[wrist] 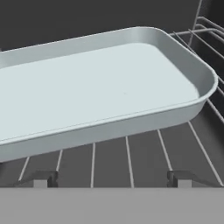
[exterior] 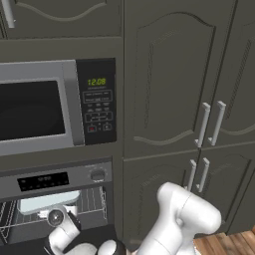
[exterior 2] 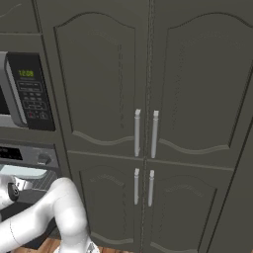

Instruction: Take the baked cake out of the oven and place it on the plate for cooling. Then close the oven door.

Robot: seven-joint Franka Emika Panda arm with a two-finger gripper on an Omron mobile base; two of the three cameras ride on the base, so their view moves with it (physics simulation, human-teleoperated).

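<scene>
The oven (exterior: 55, 180) stands open under the microwave. Inside it, a flat pale baking tray with a raised rim lies on the wire rack (wrist: 131, 153). The tray (exterior: 47, 201) also shows below the control strip, and at the left edge of the right base view (exterior 2: 22, 171). My gripper (wrist: 109, 179) is open, its fingertips (wrist: 41, 179) low over the rack just in front of the tray's near edge, with nothing between them. The hand (exterior: 56, 217) reaches into the oven mouth. The oven door (exterior: 25, 245) hangs down, dark, at the bottom left. The plate is out of view.
A silver-framed microwave (exterior: 40, 107) with a green clock sits above the oven. Tall dark cabinet doors (exterior: 174, 79) with silver handles fill the wall to the right. The rack's raised side wires (wrist: 210, 26) run close to the tray's right end. Wooden floor (exterior: 229, 244) shows at the lower right.
</scene>
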